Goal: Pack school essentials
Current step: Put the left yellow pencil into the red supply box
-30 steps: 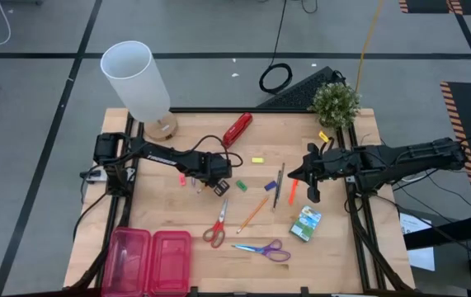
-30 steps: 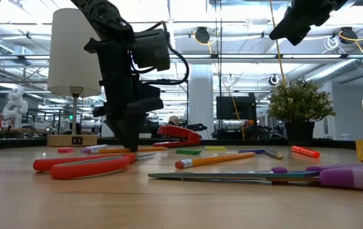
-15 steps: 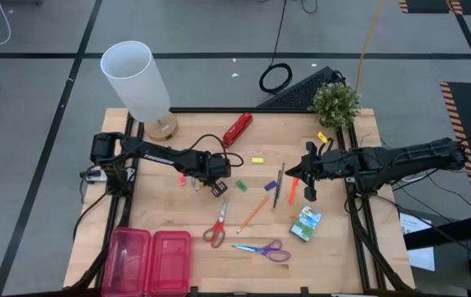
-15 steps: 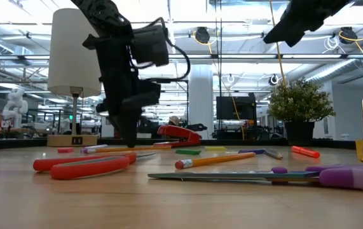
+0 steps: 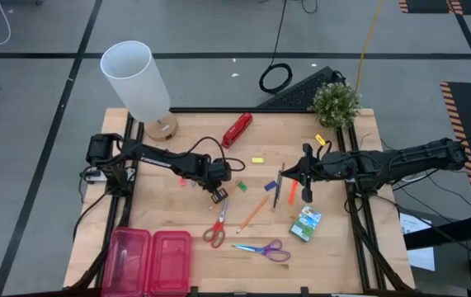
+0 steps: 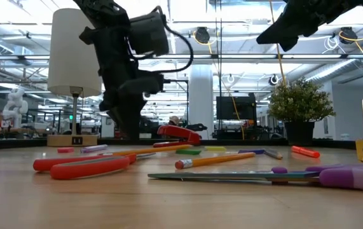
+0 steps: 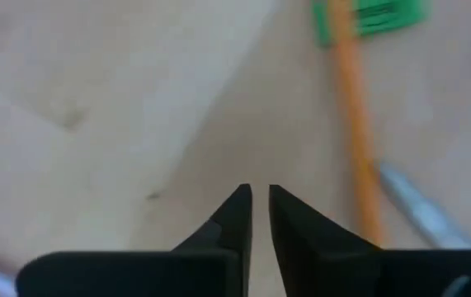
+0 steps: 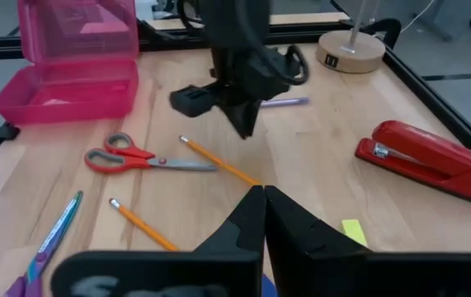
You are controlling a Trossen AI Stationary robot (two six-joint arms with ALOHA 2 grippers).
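2 scissors [image 5: 216,226] [image 5: 261,249] lie right of the open box [image 5: 151,261]; the stapler [image 5: 237,129] sits behind them.

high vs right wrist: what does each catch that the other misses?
High only: the plant, crayon box, orange marker, and the right claw raised over the table's right half. Right wrist only: a slanted view across the open pink box. Both: the pink box itself, the left claw low over the table, red scissors, stapler, lamp base.
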